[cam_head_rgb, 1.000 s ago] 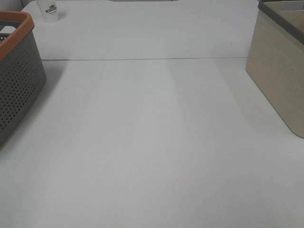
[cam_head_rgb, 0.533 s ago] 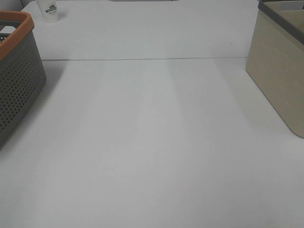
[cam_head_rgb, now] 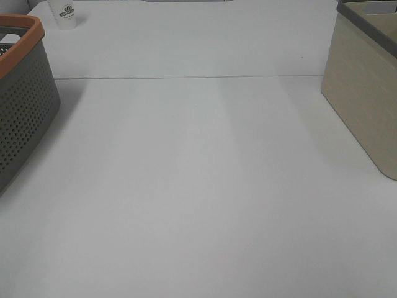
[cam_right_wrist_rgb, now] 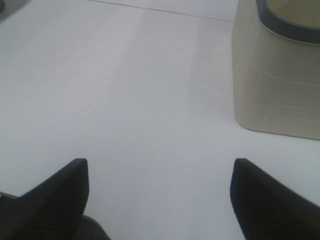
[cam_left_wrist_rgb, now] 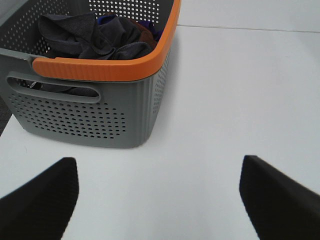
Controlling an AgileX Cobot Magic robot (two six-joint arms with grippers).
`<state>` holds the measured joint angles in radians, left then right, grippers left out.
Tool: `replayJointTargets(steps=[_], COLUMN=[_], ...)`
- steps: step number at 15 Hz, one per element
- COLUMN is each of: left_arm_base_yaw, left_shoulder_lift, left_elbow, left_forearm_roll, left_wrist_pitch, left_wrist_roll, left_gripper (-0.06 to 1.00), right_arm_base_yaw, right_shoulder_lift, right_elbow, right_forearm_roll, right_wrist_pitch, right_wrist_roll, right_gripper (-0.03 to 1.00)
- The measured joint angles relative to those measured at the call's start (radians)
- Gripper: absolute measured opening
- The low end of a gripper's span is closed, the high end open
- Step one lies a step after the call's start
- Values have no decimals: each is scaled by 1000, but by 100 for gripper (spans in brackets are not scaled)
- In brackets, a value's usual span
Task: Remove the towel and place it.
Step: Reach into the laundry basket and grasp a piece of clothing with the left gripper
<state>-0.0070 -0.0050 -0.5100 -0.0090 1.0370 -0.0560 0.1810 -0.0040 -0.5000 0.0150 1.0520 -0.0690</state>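
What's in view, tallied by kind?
Containers: 2 (grey basket with orange rim, beige bin)
Cups: 1 (white cup)
Towels: 1 (dark towel in the basket; other cloths beside it can't be counted)
Grippers: 2 (left gripper, right gripper, both open and empty)
Total: 6, plus the uncounted cloths

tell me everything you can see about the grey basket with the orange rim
The basket is grey plastic by its look, rounded corners, walls perforated with small holes, topped by a thick orange rim. A slot handle is cut into one end wall. It stands upright on the white table, at the left in the high view. Inside lies a crumpled dark grey towel with bits of blue and brown fabric. Nothing else visibly touches it.
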Motion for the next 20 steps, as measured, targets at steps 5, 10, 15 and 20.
replayJointTargets(steps=[5,10,15,20], left_arm_base_yaw=[0,0,0,0], left_shoulder_lift=[0,0,12,275], left_elbow=[0,0,-41,-166], left_forearm_roll=[0,1,80,272], left_wrist_pitch=[0,0,-26,-106], left_wrist_roll=[0,0,-62,-246], left_gripper=[82,82,82,80], right_arm_base_yaw=[0,0,0,0], right_shoulder_lift=[0,0,0,0], right_elbow=[0,0,0,0], right_forearm_roll=[0,0,0,0], right_wrist_pitch=[0,0,0,0], right_wrist_roll=[0,0,0,0], right_gripper=[76,76,76,76])
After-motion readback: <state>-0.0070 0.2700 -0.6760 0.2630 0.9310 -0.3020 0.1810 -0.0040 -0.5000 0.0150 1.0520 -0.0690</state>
